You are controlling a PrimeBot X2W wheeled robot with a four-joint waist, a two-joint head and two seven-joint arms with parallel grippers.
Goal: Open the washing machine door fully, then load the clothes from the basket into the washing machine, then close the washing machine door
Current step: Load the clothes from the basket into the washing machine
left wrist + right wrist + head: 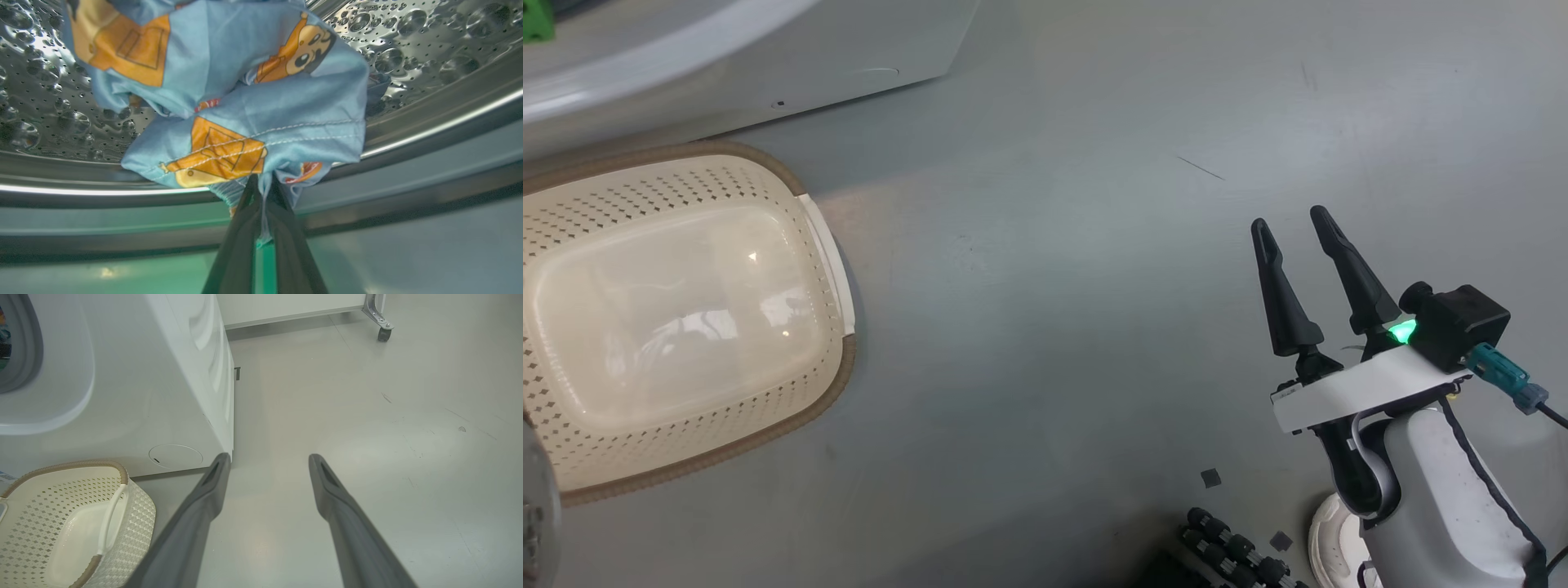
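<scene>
I'm working the loading step rn: my left gripper (pixel 261 183) is clamping shut on the lower hem of the clothes (pixel 253 94), a bunched light-blue piece w/ orange-brown cartoon prints. A bit of fabric is poking down between the two dark fingers (pixel 239 237). The bundle is sitting at the mouth of the steel drum (pixel 429 36) of the washing machine (pixel 163 375). Most of it is lying against the perforated wall and the pinched hem is crossing the bright drum lip, so it's in but not deep. The basket (pixel 841 384) is standing on the floor (pixel 1054 286) near the machine's front. Its glossy bottom is showing bare, no cloth in it, so I'm judging this is the last piece and loading is nearly done. My right gripper (pixel 1289 216) is hanging idle over the floor, well apart from basket & machine, fingers spread w/ nothing between them. Next move, as I'm reading it: carrying the hem further into the drum, past the lip and the grey seal (pixel 30 355). Then I'm letting go and pulling the arm straight back w/o dragging fabric out. Risk I'm watching: the hem trailing over the lip and getting caught when the door is swinging shut. After that, closing the door is what's left.
</scene>
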